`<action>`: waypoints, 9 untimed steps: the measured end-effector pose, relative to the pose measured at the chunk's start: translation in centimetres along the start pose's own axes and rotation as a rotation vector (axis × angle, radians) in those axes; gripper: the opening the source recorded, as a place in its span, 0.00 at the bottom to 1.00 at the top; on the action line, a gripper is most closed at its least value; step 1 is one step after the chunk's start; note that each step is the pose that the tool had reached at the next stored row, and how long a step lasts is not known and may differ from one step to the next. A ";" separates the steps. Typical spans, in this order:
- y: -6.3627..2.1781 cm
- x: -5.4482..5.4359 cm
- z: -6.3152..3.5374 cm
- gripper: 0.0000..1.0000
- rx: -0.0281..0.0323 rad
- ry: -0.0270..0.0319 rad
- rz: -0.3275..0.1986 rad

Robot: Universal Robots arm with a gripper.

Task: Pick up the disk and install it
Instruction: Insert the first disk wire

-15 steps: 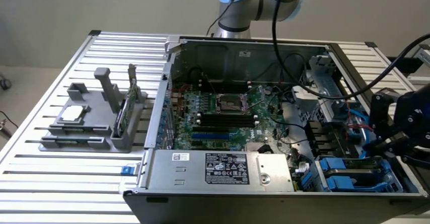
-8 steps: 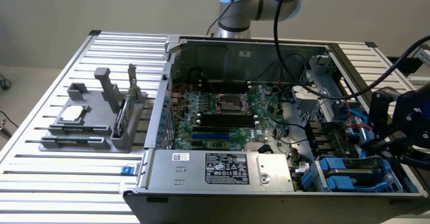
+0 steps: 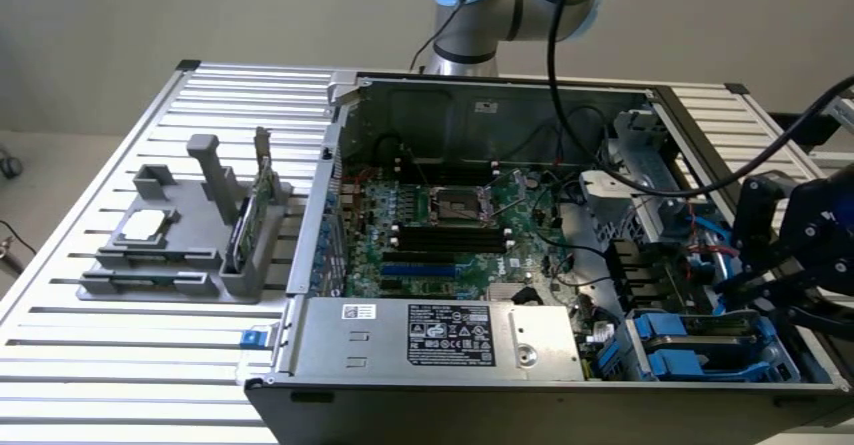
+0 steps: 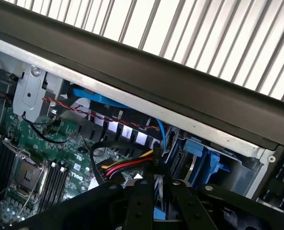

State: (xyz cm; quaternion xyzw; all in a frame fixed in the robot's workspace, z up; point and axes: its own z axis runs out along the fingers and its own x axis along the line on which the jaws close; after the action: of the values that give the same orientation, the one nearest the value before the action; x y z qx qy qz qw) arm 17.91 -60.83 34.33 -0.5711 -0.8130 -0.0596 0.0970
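One disk [image 3: 694, 343], framed in blue, sits in the drive bay at a corner of the open computer case [image 3: 467, 95], close beside the claw [image 3: 750, 290]; whether the claw pinches anything I cannot tell. Case on white slatted table [image 3: 134, 365]; beige wall [image 3: 200, 15] behind.

Soft, even light falls from above in the exterior view. The table [image 3: 120, 385] is bright, its slats pale and nearly washed out, with thin shadow lines between them. The case [image 3: 467, 105] is dimmer inside: the board [image 3: 441, 225] lies in mild shade, and the bay [image 3: 694, 350] at the exterior view's right is darker. The power supply [image 3: 354, 335] carries a dull sheen. In the wrist view the table glares white, the case rim [image 4: 180, 91] is a dark band, and the gripper [image 4: 160, 188] is almost black.
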 end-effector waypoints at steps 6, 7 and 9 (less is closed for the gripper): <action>0.00 0.0 0.00 0.17 0.0262 0.0133 0.044; 0.00 0.0 0.00 0.17 0.0315 0.0157 0.050; 0.00 0.0 0.00 0.17 0.0423 0.0208 0.063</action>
State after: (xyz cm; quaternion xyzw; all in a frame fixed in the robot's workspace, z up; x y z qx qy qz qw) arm 17.91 -60.82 34.32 -0.5937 -0.7945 -0.0452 0.1193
